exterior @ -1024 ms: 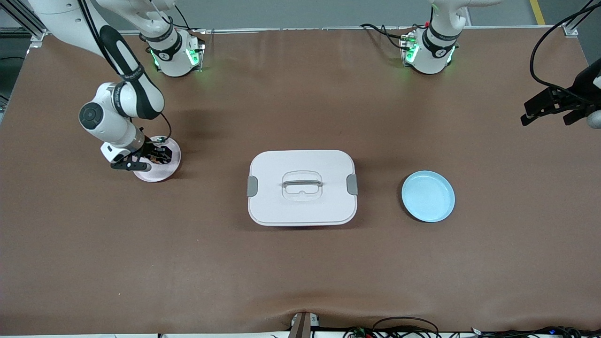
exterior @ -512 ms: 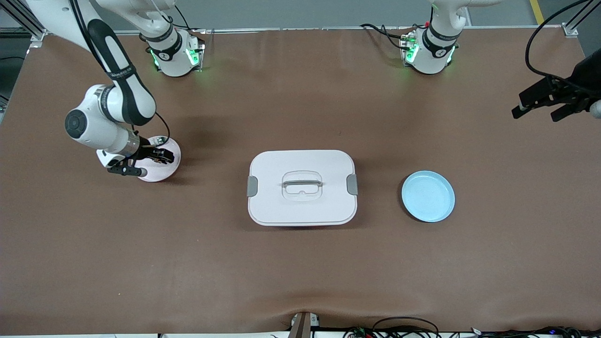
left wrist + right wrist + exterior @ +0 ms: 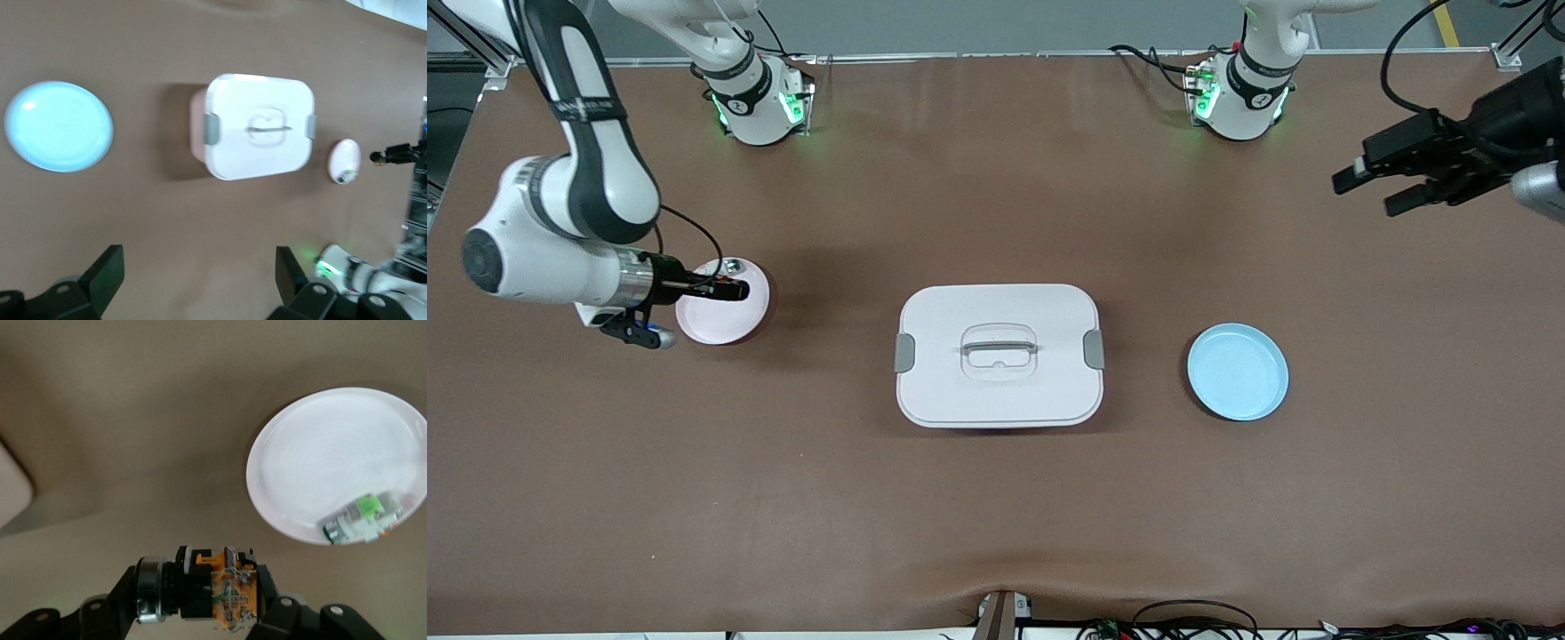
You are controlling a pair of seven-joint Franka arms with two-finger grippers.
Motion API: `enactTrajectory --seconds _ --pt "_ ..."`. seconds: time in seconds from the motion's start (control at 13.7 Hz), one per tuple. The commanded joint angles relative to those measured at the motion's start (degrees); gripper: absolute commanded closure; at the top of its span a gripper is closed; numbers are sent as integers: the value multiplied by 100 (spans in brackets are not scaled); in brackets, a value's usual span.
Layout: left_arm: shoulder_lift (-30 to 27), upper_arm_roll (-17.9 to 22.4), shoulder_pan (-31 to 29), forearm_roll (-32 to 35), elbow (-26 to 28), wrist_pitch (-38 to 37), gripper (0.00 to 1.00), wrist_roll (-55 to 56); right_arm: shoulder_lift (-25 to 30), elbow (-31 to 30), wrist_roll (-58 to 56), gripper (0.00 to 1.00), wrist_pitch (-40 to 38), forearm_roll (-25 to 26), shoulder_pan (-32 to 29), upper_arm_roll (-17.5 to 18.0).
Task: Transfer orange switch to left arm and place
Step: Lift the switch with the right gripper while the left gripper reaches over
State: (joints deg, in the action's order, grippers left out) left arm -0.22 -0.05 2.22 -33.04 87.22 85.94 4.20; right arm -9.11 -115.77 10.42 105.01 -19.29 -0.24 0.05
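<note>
My right gripper is shut on the orange switch, a small black part with an orange block and a silver ring, and holds it over the pink plate. The switch fills the jaws in the right wrist view. My left gripper is open and empty, up in the air over the left arm's end of the table; its fingers stand wide apart. The white box with grey latches sits at mid-table, between the two plates, and also shows in the left wrist view.
A small green-and-clear component lies on the pink plate, at its rim. An empty blue plate sits beside the box toward the left arm's end. Cables lie along the table edge nearest the front camera.
My right gripper has risen off the pink plate with the orange switch and its wrist swung outward. My left gripper has moved in from the table's end toward the middle.
</note>
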Motion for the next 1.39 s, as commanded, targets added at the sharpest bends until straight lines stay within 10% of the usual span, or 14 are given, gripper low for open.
enactTrajectory --seconds 0.0,1.32 --pt "232 -39 138 -780 -39 54 0 204 -47 721 739 100 -769 -127 24 21" --pt "891 -2623 797 -1856 893 4815 0 1988 -679 3165 7049 100 -887 -1340 2255 30"
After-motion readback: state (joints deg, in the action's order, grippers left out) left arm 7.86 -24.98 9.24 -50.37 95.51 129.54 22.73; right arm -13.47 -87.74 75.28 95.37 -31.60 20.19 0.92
